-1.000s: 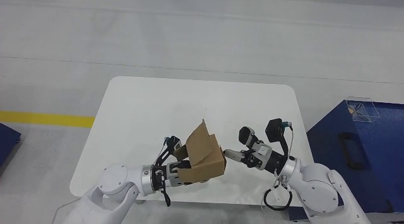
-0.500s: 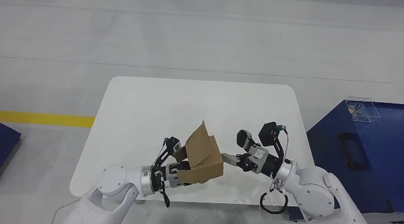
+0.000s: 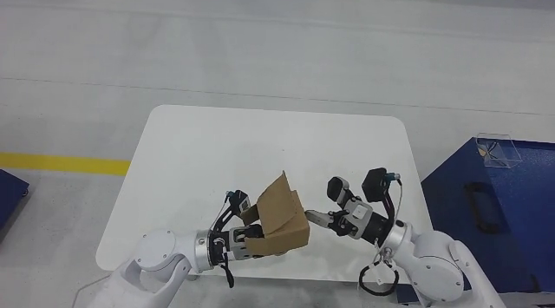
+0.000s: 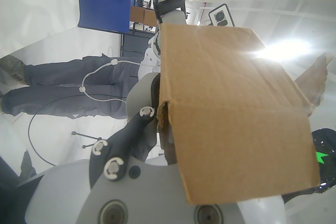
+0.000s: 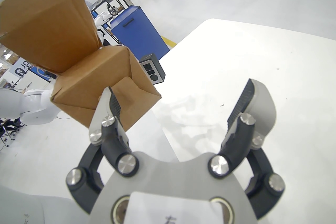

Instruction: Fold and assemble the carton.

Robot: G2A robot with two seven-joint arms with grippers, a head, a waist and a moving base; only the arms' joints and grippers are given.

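Carton (image 3: 279,221) hangs above the near edge of the white table (image 3: 217,143), held between the two arms and not resting on the tabletop. By my reading the job is about half done. The body is opened out into a box shape with creased sides, but one broad flap stands up and open, and a smaller end flap (image 5: 130,95) is not yet tucked. Closing the ends is what remains.

The left gripper (image 3: 250,224) is clamped on the carton's lower side and carries it. The right gripper (image 3: 323,202) sits just beside the carton's other end with its jaws spread wide, gripping nothing.

The top view lays out the whole arrangement, with one arm on each side and the tall flap leaning away from the robot.

The right wrist view adds what that overhead angle flattens. The carton (image 5: 78,72) is clearly off the table (image 5: 236,51), and one finger of the open right gripper (image 5: 179,88) lies at the small end flap, seemingly touching it.

The left wrist view gives the outer panel (image 4: 231,109) close up — one fold line across it, and a frayed corner (image 4: 163,114) where the left gripper's finger disappears behind the cardboard.
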